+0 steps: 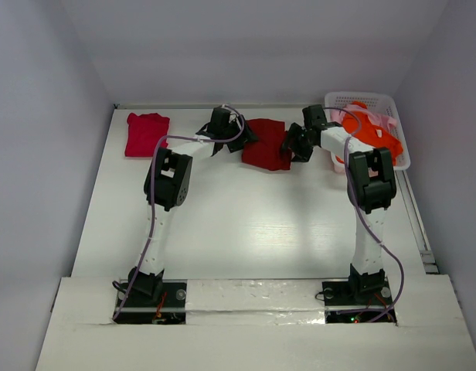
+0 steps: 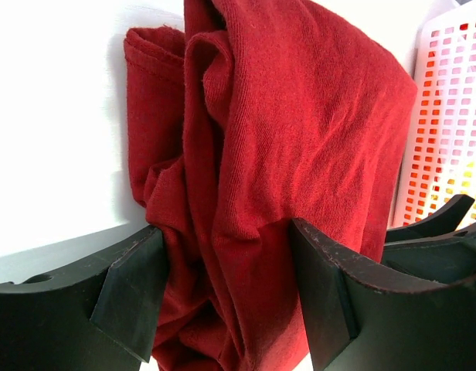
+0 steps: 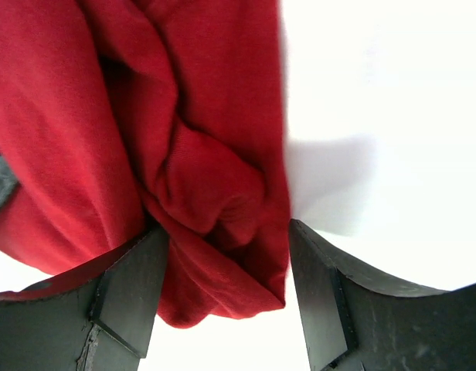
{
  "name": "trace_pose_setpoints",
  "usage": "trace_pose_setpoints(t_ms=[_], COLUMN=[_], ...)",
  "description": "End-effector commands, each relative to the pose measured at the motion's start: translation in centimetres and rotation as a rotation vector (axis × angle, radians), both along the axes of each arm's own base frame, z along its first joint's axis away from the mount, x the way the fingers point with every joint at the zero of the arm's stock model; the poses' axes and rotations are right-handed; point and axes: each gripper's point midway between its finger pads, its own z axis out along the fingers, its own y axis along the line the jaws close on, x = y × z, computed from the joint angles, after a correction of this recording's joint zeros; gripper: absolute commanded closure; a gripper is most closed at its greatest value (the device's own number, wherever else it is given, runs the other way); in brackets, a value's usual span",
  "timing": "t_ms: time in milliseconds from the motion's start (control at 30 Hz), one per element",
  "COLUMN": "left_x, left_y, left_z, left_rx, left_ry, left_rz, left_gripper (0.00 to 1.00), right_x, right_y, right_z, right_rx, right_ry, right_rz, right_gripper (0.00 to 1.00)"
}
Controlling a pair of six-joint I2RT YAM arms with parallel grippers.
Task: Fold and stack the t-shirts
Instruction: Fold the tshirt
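The large dark red t-shirt point(image 1: 265, 143) lies bunched at the back middle of the table. My left gripper point(image 1: 242, 139) is at its left edge, open, with the jaws straddling a thick fold of it point(image 2: 300, 116). My right gripper point(image 1: 288, 147) is at its right edge, open, with a bunched corner point(image 3: 68, 116) between the jaws and a small gap at the right finger point(image 3: 323, 301). The crimson-pink t-shirt point(image 1: 146, 133) lies folded at the back left. The bright orange t-shirt point(image 1: 369, 131) and the pale pink t-shirt point(image 1: 389, 122) are in the basket.
The white lattice basket point(image 1: 362, 97) stands at the back right, close behind my right arm; it also shows in the left wrist view point(image 2: 454, 93). The back wall runs just behind the shirts. A rail runs along the table's right edge point(image 1: 416, 224).
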Motion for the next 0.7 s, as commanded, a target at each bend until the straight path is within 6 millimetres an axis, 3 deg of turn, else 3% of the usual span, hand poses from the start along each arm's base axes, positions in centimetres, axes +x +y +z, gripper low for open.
trace_pose_setpoints(t_ms=[0, 200, 433, 667], left_x=[-2.7, -3.0, -5.7, -6.7], left_y=[1.0, 1.1, 1.3, 0.9], left_z=[-2.7, -2.3, -3.6, -3.2], left_rx=[0.073, 0.072, 0.095, 0.106], left_ry=[0.097, 0.090, 0.120, 0.119], left_rz=[-0.017, -0.021, -0.031, -0.039], left_gripper=[0.40, 0.40, 0.40, 0.40], right_x=[-0.1, -0.8, -2.4, -3.4], right_y=[-0.9, -1.4, -0.9, -1.7], right_z=[2.0, 2.0, 2.4, 5.4], right_rx=[-0.069, -0.089, -0.035, -0.052], right_ry=[-0.037, -0.037, -0.050, -0.112], right_rz=[0.003, -0.004, 0.002, -0.014], right_gripper=[0.32, 0.32, 0.32, 0.32])
